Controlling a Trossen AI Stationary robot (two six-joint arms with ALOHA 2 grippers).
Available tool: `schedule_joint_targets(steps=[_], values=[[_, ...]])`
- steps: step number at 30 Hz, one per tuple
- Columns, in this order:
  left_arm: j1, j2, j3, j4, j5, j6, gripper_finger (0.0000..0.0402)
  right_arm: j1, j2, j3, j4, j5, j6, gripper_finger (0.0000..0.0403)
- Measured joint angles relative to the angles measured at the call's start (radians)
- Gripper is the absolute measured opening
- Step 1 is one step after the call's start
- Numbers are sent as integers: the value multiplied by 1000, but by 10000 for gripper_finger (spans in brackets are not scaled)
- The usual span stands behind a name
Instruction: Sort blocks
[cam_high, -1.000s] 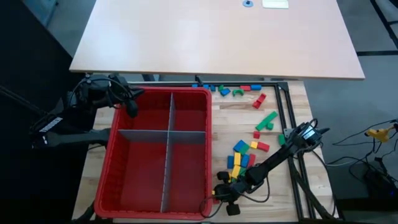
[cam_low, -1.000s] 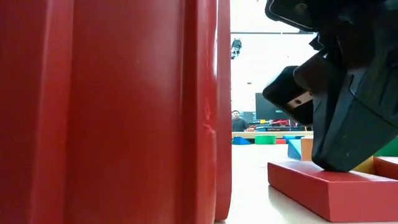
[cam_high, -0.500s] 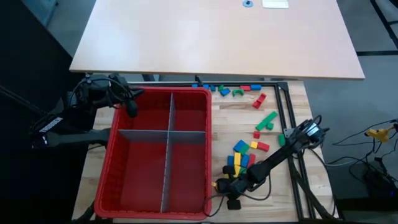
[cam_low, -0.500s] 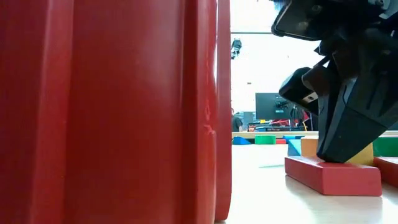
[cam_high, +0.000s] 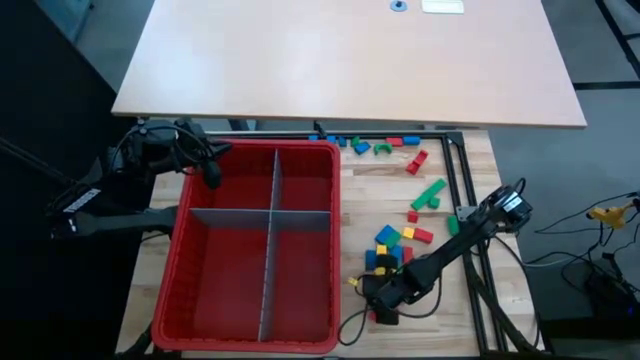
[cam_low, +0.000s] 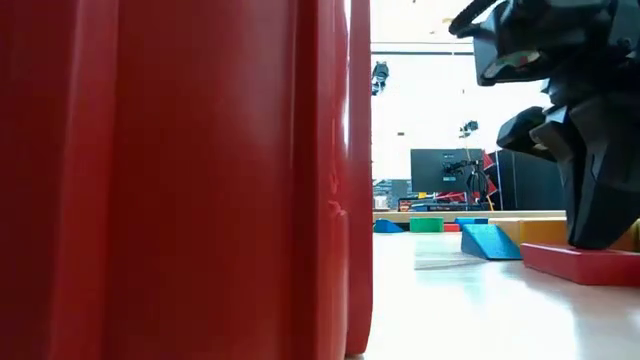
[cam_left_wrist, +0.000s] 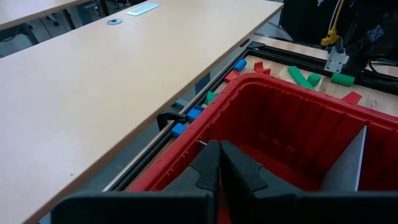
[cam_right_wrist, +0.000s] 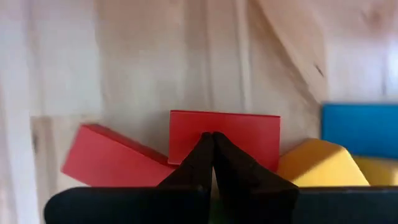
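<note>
Right gripper (cam_right_wrist: 212, 140) pressed on a red block (cam_right_wrist: 224, 138), fingers together.

Its fingertips meet with no gap, touching the top of this block, whose long axis lies across the fingers. Another red block (cam_right_wrist: 109, 162) and a yellow one (cam_right_wrist: 317, 165) lie tilted on either side, out to the right of the red bin (cam_high: 255, 245). The left gripper (cam_left_wrist: 219, 163), also closed, waits over the bin's far corner.

A long pale tabletop (cam_high: 350, 60) fills the far side, a dark floor (cam_high: 600, 60) beyond its end. Across the room, a dark monitor (cam_low: 440, 172) sits against a bright white wall (cam_low: 420, 110).
</note>
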Motion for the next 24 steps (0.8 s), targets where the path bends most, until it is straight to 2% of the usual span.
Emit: schedule_joint_targets(steps=[12, 19, 24], values=[[0, 0, 0, 2, 0, 0, 0, 9, -99, -12, -177, 49, 145, 0], [0, 0, 0, 4, 1, -1, 0, 8, -248, -8, -166, 145, 223, 0], [0, 0, 0, 4, 5, -1, 0, 5, -358, -7, -179, 171, 247, 0]])
